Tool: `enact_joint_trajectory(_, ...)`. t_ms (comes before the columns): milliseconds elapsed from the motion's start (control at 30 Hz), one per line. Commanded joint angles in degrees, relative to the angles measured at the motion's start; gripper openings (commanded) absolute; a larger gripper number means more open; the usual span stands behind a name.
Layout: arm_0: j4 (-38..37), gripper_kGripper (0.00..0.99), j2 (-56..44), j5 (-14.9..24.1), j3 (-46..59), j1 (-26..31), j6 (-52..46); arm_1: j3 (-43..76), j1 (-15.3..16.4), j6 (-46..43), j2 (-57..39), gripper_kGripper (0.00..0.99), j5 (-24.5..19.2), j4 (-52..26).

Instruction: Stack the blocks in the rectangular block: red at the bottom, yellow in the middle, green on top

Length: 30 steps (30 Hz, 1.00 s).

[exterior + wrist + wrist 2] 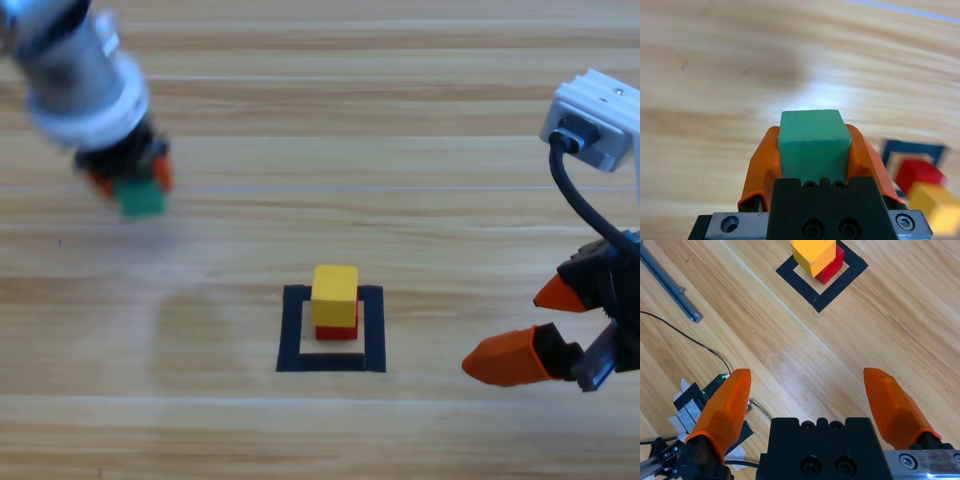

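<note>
Now left gripper [130, 185], far left, clamps green [812, 145]; centre it squarely over yellow [334, 295] on red [337, 330] before lowering. Right gripper [540, 325] waits, jaws spread.

Nothing to read here, honestly. No lettering, numbers, logos or stickers that I can make out on anything in any of the three views.
</note>
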Motion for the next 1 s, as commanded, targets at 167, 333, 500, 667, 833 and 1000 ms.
enact_joint_trajectory(167,10.59,0.000,3.15,-2.03,-16.99,-15.76,15.24,1.56,-0.01,1.16,1.39,0.990,-1.02,-0.92)
enact_joint_trajectory(333,12.96,0.000,5.96,-1.77,-19.71,-22.35,16.12,1.82,-0.01,1.33,-0.28,0.990,-1.02,-0.92)
enact_joint_trajectory(500,14.98,0.000,8.24,-2.12,-23.58,-26.31,15.33,1.38,-0.01,1.42,-0.54,0.990,-1.02,-1.00)
enact_joint_trajectory(667,17.97,0.000,9.47,-1.59,-25.51,-26.92,8.47,1.64,-0.01,1.07,-1.51,0.990,-2.43,-0.92)
enact_joint_trajectory(833,20.61,0.000,12.11,0.08,-26.92,-26.92,-0.32,1.56,-0.01,1.07,-1.95,0.990,-2.95,-1.00)
enact_joint_trajectory(1000,24.74,0.000,16.94,1.04,-32.45,-26.92,-6.12,1.64,-0.01,1.07,-1.77,0.990,-2.87,-0.92)
